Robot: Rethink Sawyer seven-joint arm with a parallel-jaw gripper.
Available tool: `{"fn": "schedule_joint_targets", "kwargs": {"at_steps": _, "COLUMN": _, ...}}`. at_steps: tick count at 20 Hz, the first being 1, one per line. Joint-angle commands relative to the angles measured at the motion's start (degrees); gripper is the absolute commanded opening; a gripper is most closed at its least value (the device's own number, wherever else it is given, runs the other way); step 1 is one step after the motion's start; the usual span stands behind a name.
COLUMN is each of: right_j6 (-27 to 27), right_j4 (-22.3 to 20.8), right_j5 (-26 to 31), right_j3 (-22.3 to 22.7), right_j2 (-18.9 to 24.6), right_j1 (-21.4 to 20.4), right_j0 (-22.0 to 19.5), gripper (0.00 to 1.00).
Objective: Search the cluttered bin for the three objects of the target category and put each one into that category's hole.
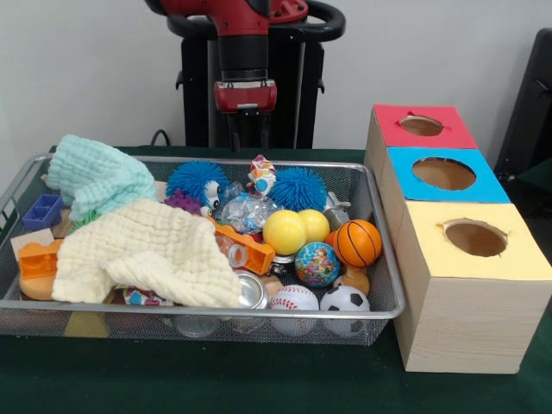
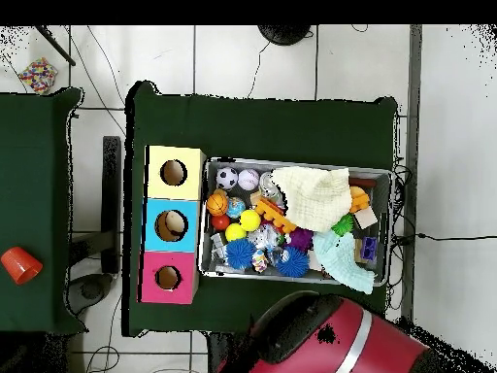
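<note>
While the hand [image 1: 246,129] hangs at upper centre of the front view, above and behind the bin's far rim and touching nothing, I cannot tell how wide it stands. Below it, the bin [image 1: 17,194] fills the left and middle of the frame on the green worktop [image 1: 259,384]. At its left end lie a mint cloth [image 1: 99,177] and a blue block [image 1: 43,211], with an orange block [image 1: 39,259] lower down. A cream cloth [image 1: 151,250] covers the lower left of the clutter. Toward the middle sit two blue spiky balls [image 1: 197,179], two yellow balls [image 1: 285,231], a globe ball [image 1: 316,263] and a baseball [image 1: 294,299]. Right of these lie a basketball [image 1: 358,242] and a soccer ball [image 1: 345,299]. Just beside the bin's right end stand three boxes, each with a round hole: yellow box [image 1: 470,276] lowest, blue box [image 1: 444,174], red box [image 1: 423,126] uppermost.
</note>
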Motion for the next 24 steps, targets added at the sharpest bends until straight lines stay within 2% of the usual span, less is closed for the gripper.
{"fn": "schedule_joint_targets", "kwargs": {"at_steps": 1, "right_j6": 6.87, "right_j4": 4.42, "right_j5": -9.46, "right_j3": -10.61, "right_j2": 1.58, "right_j1": 6.84, "right_j0": 0.39, "gripper": 1.0}}
{"fn": "schedule_joint_targets", "kwargs": {"at_steps": 7, "right_j6": 6.36, "right_j4": 9.5, "right_j5": -14.33, "right_j3": -11.06, "right_j2": -0.14, "right_j1": 10.62, "right_j0": 1.6, "gripper": 1.0}}
{"fn": "schedule_joint_targets", "kwargs": {"at_steps": 10, "right_j6": 7.46, "right_j4": 10.95, "right_j5": -13.81, "right_j3": -10.97, "right_j2": -0.36, "right_j1": 10.74, "right_j0": 1.85, "gripper": 1.0}}
{"fn": "schedule_joint_targets", "kwargs": {"at_steps": 14, "right_j6": 9.28, "right_j4": 8.78, "right_j5": -9.06, "right_j3": -10.24, "right_j2": 0.03, "right_j1": 7.05, "right_j0": 0.61, "gripper": 1.0}}
{"fn": "schedule_joint_targets", "kwargs": {"at_steps": 17, "right_j6": 10.88, "right_j4": 7.49, "right_j5": -3.41, "right_j3": -10.55, "right_j2": 0.93, "right_j1": 5.44, "right_j0": -1.66, "gripper": 1.0}}
{"fn": "schedule_joint_targets", "kwargs": {"at_steps": 20, "right_j6": 10.96, "right_j4": 7.75, "right_j5": -2.33, "right_j3": -10.68, "right_j2": 0.92, "right_j1": 5.32, "right_j0": -2.41, "gripper": 1.0}}
{"fn": "schedule_joint_targets", "kwargs": {"at_steps": 24, "right_j6": 10.3, "right_j4": 7.83, "right_j5": 0.32, "right_j3": -10.48, "right_j2": 1.42, "right_j1": 3.04, "right_j0": -2.42, "gripper": 1.0}}
